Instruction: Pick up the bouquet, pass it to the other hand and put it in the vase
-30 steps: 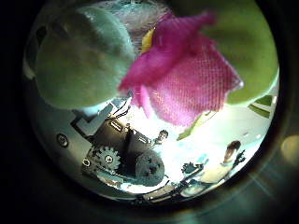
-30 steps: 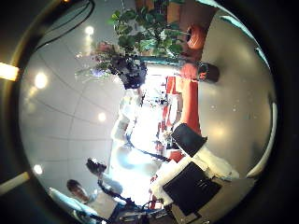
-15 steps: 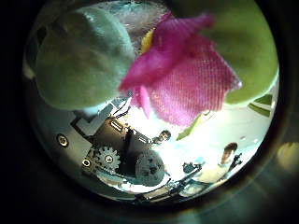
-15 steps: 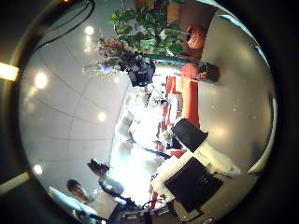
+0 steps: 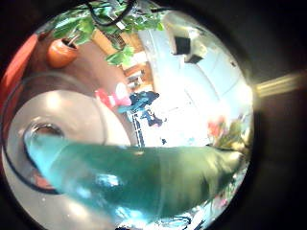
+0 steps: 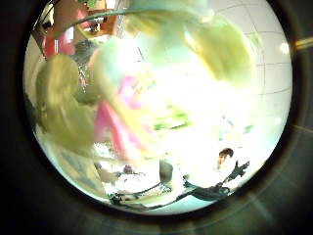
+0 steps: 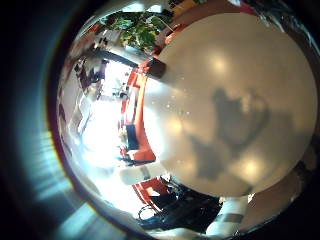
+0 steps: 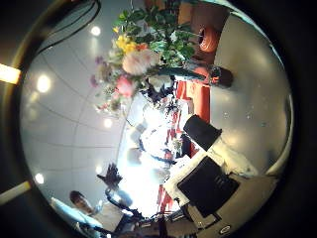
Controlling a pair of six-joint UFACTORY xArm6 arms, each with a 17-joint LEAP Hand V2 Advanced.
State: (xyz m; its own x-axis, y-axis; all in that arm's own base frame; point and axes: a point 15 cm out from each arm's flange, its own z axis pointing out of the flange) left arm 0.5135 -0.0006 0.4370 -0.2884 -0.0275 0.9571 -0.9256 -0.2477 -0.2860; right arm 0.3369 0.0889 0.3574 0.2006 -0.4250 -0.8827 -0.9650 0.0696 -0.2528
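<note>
One bouquet is showing in the right palm view, with a robot hand gripping its stems. Pink and pale blooms are filling the left thumb-side view; the right robot hand's fingers cannot be told.

glossy table; cloth-like bouquet

We see the bouquet held up in a hand above the table, with its stem lying close across the left palm, beside the vase.
</note>
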